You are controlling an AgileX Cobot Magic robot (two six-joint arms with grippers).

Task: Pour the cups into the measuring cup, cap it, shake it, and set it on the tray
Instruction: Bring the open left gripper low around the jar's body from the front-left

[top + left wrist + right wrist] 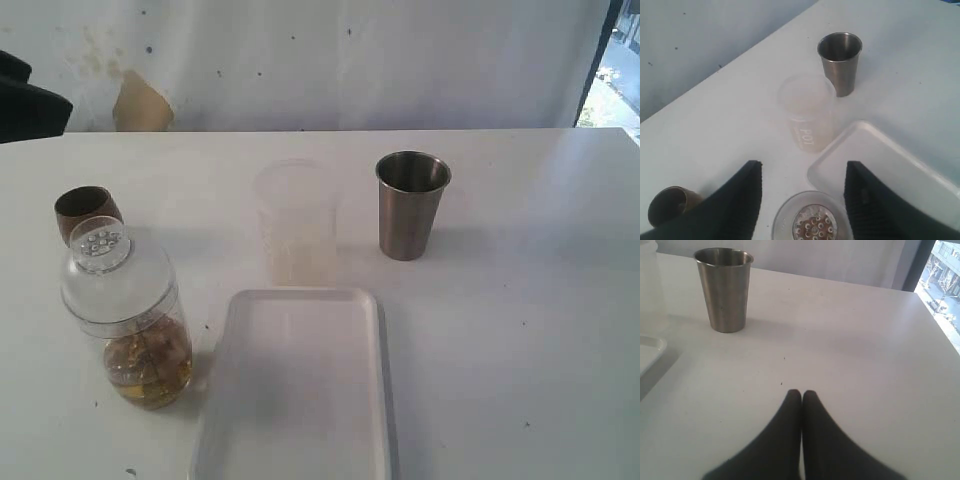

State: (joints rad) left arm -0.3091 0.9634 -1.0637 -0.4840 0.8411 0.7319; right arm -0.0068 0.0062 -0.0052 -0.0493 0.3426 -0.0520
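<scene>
- Left tool [802,172] is half open over the capped measuring cup [135,330] — nothing gripped.
- Right tool [801,394] is pressed shut, empty.
- Measuring cup is seen on counter [500,330], beside tray [300,400].

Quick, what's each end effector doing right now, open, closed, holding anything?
Left end effector: open, holding nothing, over the capped measuring cup.
Right end effector: closed, holding nothing.

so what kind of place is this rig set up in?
Probably a staged lab bench rather than a real kitchen: a bare white table, a plain stained white backdrop behind it, and a window looking onto a street.
</scene>
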